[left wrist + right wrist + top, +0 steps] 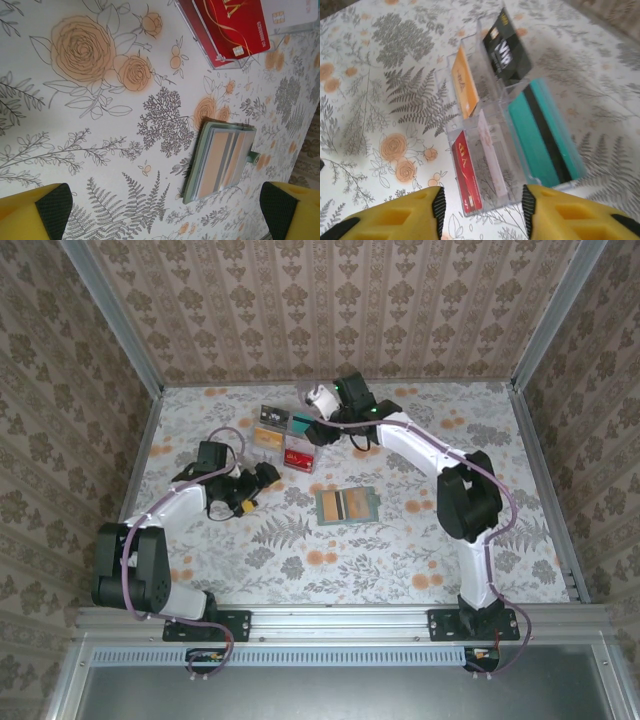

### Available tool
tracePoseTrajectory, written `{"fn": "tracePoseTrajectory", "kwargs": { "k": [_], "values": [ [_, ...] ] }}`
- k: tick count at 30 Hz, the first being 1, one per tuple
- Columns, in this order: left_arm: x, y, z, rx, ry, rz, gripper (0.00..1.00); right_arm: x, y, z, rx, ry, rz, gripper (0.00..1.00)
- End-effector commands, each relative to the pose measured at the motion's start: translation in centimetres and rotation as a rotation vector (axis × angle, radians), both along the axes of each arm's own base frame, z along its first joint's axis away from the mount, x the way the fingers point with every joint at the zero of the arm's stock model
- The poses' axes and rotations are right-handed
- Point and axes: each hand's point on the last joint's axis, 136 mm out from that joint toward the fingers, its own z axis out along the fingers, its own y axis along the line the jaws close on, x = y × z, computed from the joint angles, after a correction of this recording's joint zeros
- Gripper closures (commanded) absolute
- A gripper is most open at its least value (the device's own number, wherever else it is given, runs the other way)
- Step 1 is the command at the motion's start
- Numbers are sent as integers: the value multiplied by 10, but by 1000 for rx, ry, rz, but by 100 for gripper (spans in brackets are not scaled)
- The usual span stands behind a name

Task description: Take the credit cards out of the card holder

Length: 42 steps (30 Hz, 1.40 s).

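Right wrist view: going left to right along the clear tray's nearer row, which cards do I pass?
In order: red card → pale pink card → teal card with a black stripe.

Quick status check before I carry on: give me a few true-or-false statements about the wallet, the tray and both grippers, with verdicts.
1. The wallet lies on the table with tan cards showing in it. True.
2. The left gripper is shut on a card. False: it is open and empty, above the table near the wallet.
3. A teal card sits in the tray. True.
4. The red card is in the wallet. False: it is in the tray.
5. The right gripper hangs over the wallet. False: it is at the tray, jaws apart.
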Motion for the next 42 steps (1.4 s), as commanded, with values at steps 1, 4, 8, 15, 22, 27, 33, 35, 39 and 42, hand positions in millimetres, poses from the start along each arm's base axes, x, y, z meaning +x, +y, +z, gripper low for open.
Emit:
{"fn": "tracePoseTrajectory", "kwargs": {
  "k": [1, 4, 8, 15, 22, 27, 33, 35, 39, 42],
  "values": [
    [3, -4, 7, 39, -30, -31, 0, -18, -38, 2, 12, 153, -273, 47],
    [3, -3, 10, 59, -44, -25, 0, -48, -59, -12, 38, 254, -388, 44],
    [4, -1, 17, 90, -72, -27, 0, -92, -81, -34, 55, 404, -477, 41],
    [7, -12, 25, 115, -105, -54, 0, -141, -81, -77, 161, 663, -560, 42],
    [6, -41, 20, 65, -77, -86, 7, -145, -63, -108, 268, 805, -589, 50],
    [3, -67, 16, 59, -58, -135, 11, -143, -49, -124, 293, 863, -555, 57],
    [-1, -97, 0, 56, -16, -189, 28, -138, -50, -143, 267, 879, -573, 65],
    [0, -104, -4, 50, -6, -197, 35, -137, -52, -148, 259, 881, -579, 67],
    [0, -118, -11, 49, 15, -221, 47, -137, -54, -156, 253, 891, -581, 71],
    [0, -130, -14, 54, 15, -244, 52, -138, -55, -160, 239, 892, -577, 73]
  ]
}}
